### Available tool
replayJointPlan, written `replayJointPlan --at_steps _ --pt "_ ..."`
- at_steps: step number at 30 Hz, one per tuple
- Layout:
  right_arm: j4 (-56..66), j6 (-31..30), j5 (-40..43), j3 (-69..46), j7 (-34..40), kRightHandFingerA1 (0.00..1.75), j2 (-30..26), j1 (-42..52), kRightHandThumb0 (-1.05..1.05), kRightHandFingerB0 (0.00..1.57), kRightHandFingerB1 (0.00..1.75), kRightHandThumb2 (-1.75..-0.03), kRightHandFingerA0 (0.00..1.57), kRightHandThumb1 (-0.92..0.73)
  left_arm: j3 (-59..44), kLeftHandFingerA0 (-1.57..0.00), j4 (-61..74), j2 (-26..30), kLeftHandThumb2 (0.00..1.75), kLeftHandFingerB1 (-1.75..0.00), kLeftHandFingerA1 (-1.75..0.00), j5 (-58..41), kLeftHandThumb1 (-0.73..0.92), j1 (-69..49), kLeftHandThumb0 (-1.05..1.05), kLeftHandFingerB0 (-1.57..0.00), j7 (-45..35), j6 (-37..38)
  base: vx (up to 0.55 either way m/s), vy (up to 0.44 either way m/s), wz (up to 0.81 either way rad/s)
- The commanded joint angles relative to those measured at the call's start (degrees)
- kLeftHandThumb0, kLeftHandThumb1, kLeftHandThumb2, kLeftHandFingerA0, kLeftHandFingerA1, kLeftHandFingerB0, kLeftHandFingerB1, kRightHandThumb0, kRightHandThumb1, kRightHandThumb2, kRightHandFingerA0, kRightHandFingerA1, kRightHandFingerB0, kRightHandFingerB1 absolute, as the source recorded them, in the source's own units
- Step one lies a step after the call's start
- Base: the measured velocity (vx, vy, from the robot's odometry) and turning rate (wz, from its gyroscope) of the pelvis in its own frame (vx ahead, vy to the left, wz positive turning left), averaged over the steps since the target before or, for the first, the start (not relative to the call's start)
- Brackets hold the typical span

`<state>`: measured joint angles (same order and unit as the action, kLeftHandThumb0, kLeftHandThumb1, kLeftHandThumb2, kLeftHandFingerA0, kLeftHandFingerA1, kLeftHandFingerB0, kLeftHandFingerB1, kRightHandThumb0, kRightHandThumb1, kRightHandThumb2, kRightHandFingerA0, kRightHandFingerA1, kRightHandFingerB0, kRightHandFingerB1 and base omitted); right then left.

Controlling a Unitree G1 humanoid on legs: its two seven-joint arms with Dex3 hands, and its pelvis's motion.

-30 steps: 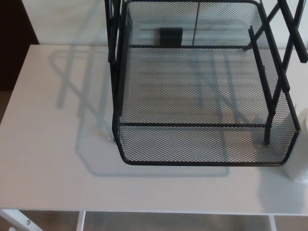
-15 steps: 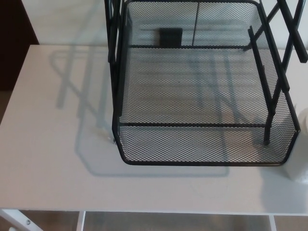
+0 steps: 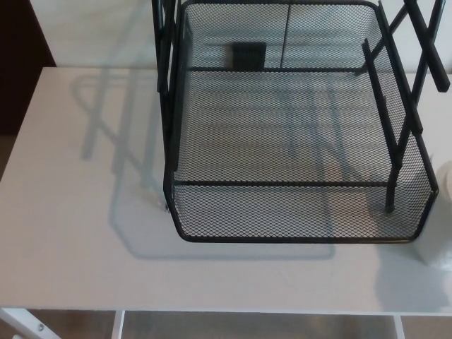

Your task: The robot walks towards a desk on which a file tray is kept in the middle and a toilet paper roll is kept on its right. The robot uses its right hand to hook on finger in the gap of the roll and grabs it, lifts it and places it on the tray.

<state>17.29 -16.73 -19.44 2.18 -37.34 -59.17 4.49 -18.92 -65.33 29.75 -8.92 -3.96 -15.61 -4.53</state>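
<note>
The file tray (image 3: 296, 212) stands on the white surface (image 3: 78, 212) and serves as the reference landmark. It is a black wire-mesh tray with tiered frames and angled black struts rising on both sides. Its lowest basket is empty; the front rim sits short of the surface's near edge.

The toilet paper roll (image 3: 445, 176) shows only as a sliver of white at the picture's right border, just beside the tray's right front corner. Most of the roll lies outside the view, so its core opening cannot be seen and its orientation cannot be told.

Neither robot hand is in view. The opening of the fingers, and whether anything is held, cannot be told for either the left or the right.

Status: judged from this layout, the grasp has not begun; the roll stands on the surface to the right of the tray and the tray holds nothing.

Likely faults from here:
- Missed hook. The roll is nearly out of frame, so a finger aimed at the core may strike the paper wall and push the roll away from the tray.
- Collision with the tray. The roll sits close to the tray's right wall and struts; a wide approach could knock the frame.
- Snagging at placement. The upper tier and struts overhang the lower basket, so a carried roll could catch on them.
</note>
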Motion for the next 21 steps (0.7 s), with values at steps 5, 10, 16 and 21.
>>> replayJointPlan --at_steps 5,10,16,21 --pt "-6.9 3.0 -27.8 11.4 32.9 1.25 9.7 -1.3 -0.3 0.54 0.41 -0.59 0.91 -0.6 0.9 -0.37 0.0 1.4 0.8 -0.42 -0.53 1.4 0.79 -0.3 -0.78 -0.31 0.6 2.6 0.0 0.0 0.0" --pt "-11.0 11.1 -30.3 12.3 50.4 1.54 12.4 -2.9 -0.25 0.99 0.6 -0.57 0.99 -0.48 1.6 -0.4 -0.1 1.5 0.67 -0.39 -0.54 1.9 0.92 0.4 -0.71 -0.35 0.6 2.6 0.0 0.0 0.0" --pt "-14.1 13.9 -30.0 13.1 54.6 1.44 13.1 -3.7 -0.23 1.0 0.62 -0.56 1.04 -0.48 1.4 -0.38 1.3 1.5 0.67 -0.4 -0.57 1.5 0.92 0.1 -0.71 -0.37 0.7 1.4 0.0 0.0 0.0" --pt "-16.8 14.7 -30.7 14.3 56.8 1.34 12.5 -3.7 -0.29 0.98 0.65 -0.63 1.05 -0.45 1.6 -0.39 3.4 1.4 0.67 -0.42 -0.59 1.4 0.92 -0.1 -0.71 -0.38 0.5 -0.1 0.0 0.0 0.0"
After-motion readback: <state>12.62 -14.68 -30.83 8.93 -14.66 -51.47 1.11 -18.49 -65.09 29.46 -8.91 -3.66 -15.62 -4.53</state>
